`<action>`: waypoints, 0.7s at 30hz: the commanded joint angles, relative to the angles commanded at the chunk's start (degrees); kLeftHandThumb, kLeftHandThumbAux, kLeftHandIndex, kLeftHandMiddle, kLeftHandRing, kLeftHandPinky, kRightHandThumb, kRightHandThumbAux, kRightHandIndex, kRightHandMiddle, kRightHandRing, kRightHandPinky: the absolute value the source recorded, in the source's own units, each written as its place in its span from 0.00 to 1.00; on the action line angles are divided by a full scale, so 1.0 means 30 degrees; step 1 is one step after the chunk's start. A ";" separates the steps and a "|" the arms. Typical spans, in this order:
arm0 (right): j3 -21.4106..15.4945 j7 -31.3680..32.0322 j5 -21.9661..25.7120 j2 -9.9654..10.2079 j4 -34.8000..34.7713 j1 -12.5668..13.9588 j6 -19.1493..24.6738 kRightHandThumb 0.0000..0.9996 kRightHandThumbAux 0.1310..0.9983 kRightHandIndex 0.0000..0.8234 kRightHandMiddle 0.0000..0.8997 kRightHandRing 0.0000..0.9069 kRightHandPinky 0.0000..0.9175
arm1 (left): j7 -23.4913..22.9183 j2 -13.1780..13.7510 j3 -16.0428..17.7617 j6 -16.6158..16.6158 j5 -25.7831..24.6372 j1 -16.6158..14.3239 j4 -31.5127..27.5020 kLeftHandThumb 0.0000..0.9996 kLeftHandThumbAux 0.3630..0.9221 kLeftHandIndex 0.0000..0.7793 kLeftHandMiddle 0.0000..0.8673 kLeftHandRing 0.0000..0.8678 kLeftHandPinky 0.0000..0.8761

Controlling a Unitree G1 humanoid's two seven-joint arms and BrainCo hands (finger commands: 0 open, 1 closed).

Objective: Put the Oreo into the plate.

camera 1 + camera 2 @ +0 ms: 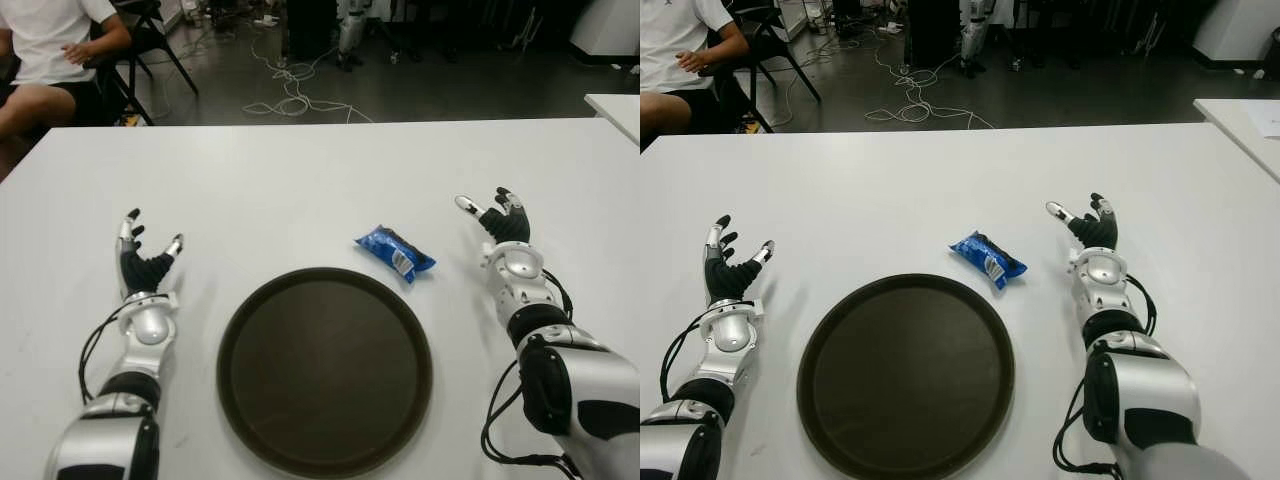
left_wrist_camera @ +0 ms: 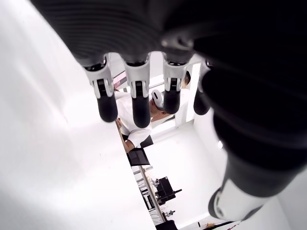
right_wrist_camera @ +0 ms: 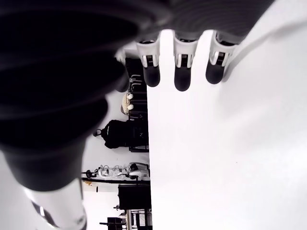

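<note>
A blue Oreo packet [image 1: 396, 252] lies on the white table [image 1: 300, 180], just beyond the far right rim of a round dark brown plate [image 1: 325, 368]. Nothing is on the plate. My right hand [image 1: 492, 216] shows to the right of the packet, a short gap away, fingers spread and holding nothing. My left hand [image 1: 146, 248] shows to the left of the plate, fingers also spread and empty. In each wrist view the fingers [image 2: 140, 96] [image 3: 183, 67] stretch out straight with nothing between them.
A seated person in a white shirt [image 1: 45, 50] is beyond the table's far left corner, beside a black chair [image 1: 150, 40]. Cables [image 1: 290, 90] lie on the floor behind the table. Another white table's corner [image 1: 618, 108] shows at the far right.
</note>
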 joint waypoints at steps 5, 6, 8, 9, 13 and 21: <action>-0.0006 0.0020 0.0008 0.0010 -0.0017 0.0010 -0.0054 0.00 0.78 0.10 0.10 0.08 0.05 | 0.0101 0.0014 -0.0056 -0.0024 0.0096 0.0001 0.0015 0.24 0.78 0.19 0.11 0.12 0.16; 0.0006 -0.0005 -0.0004 0.0022 -0.0026 0.0005 -0.0064 0.00 0.79 0.10 0.10 0.08 0.05 | 0.0135 0.0016 -0.0072 -0.0041 0.0121 0.0005 0.0014 0.24 0.78 0.19 0.11 0.12 0.16; 0.0021 -0.0036 -0.0020 0.0035 -0.0034 0.0000 -0.0067 0.00 0.79 0.09 0.10 0.08 0.06 | 0.0162 0.0016 -0.0082 -0.0059 0.0141 0.0010 0.0011 0.24 0.77 0.18 0.10 0.12 0.15; 0.0021 -0.0047 -0.0019 0.0034 -0.0031 -0.0003 -0.0043 0.00 0.79 0.09 0.10 0.08 0.06 | 0.0163 0.0016 -0.0084 -0.0084 0.0146 0.0015 0.0007 0.23 0.77 0.18 0.10 0.12 0.15; -0.0052 -0.0084 0.0057 0.0031 -0.0013 -0.0039 0.0086 0.00 0.78 0.09 0.10 0.08 0.06 | 0.0247 0.0033 -0.0145 -0.0143 0.0219 0.0030 -0.0010 0.24 0.78 0.18 0.10 0.11 0.16; -0.0012 -0.0102 0.0002 0.0016 -0.0027 -0.0028 0.0077 0.00 0.78 0.09 0.09 0.08 0.06 | 0.0515 0.0078 -0.0292 -0.0048 0.0439 0.0024 -0.0015 0.22 0.78 0.17 0.11 0.13 0.16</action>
